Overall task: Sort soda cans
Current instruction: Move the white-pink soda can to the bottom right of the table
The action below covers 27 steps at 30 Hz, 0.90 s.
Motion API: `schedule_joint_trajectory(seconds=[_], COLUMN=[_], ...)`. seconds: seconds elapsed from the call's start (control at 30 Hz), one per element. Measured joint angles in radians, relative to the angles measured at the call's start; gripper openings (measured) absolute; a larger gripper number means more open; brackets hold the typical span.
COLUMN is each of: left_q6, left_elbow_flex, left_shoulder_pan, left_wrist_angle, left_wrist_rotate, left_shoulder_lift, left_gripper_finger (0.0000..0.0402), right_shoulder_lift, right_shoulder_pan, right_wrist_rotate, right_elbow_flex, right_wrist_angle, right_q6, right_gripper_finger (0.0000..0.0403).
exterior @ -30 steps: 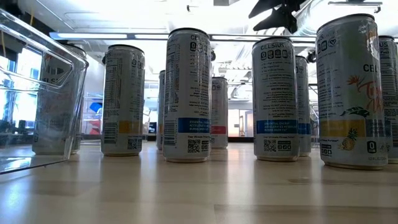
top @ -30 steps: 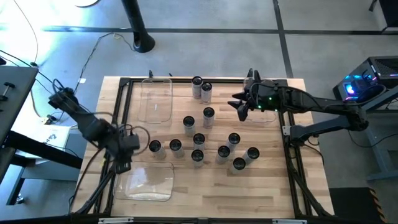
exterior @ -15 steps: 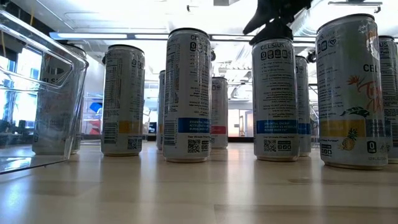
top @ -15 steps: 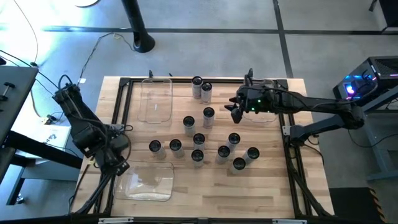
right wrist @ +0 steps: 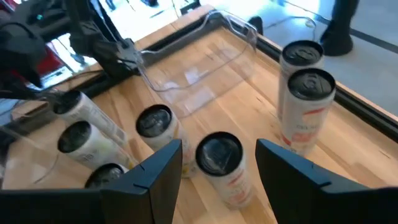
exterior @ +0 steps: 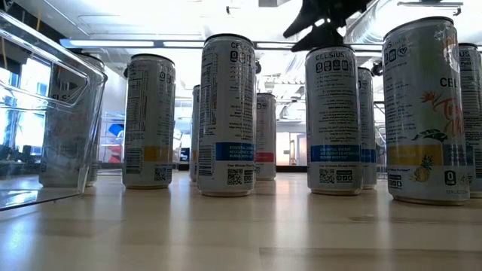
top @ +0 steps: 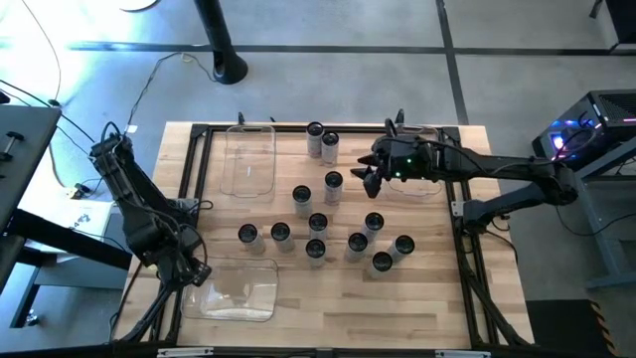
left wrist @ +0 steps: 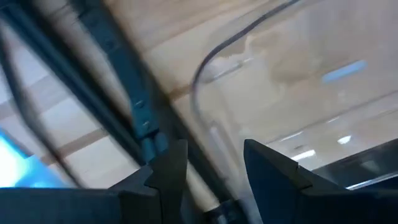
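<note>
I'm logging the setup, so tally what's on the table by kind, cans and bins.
Silvery-grey soda cans with dark round tops: 12
Clear rectangular plastic bins: 3
Total: 15

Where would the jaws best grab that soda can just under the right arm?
Probably around the soda can's upper side wall, coming straight down from above. It stands upright, round and slim, with free space on both sides, and the right gripper already hangs open over it.
</note>
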Motion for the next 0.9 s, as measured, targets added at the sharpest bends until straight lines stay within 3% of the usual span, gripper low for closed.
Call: schedule_joint_trajectory(seconds=[0.4, 0.63, 0.73, 0.9], left_q6=[-0.030, 0.001, -0.025, -0.030], left_elbow_flex=[-0.017, 0.067, 0.116, 0.155], left_shoulder_pan=[0.005, 0.021, 0.021, 0.022], left_wrist_angle=[0.030, -0.034, -0.091, -0.119], left_wrist_rotate=[-0.007, -0.037, -0.134, -0.468], left_shoulder_lift=[-0.012, -0.101, -0.156, -0.237], left_gripper_finger=[0.0152, 0.0152, 0.0152, 0.0152], right_shoulder_lift=[0.000, 0.000, 0.000, 0.026], right_shoulder_pan=[0.000, 0.000, 0.000, 0.000], right_wrist_rotate=[-0.001, -0.001, -0.005, -0.020], right_elbow_flex=[0.000, 0.000, 0.000, 0.000], right_wrist_angle=[0.006, 0.007, 0.023, 0.071], right_q6=[-0.024, -0.042, -0.036, 0.001], right_gripper_finger=[0.0199, 0.0199, 0.0199, 0.0199])
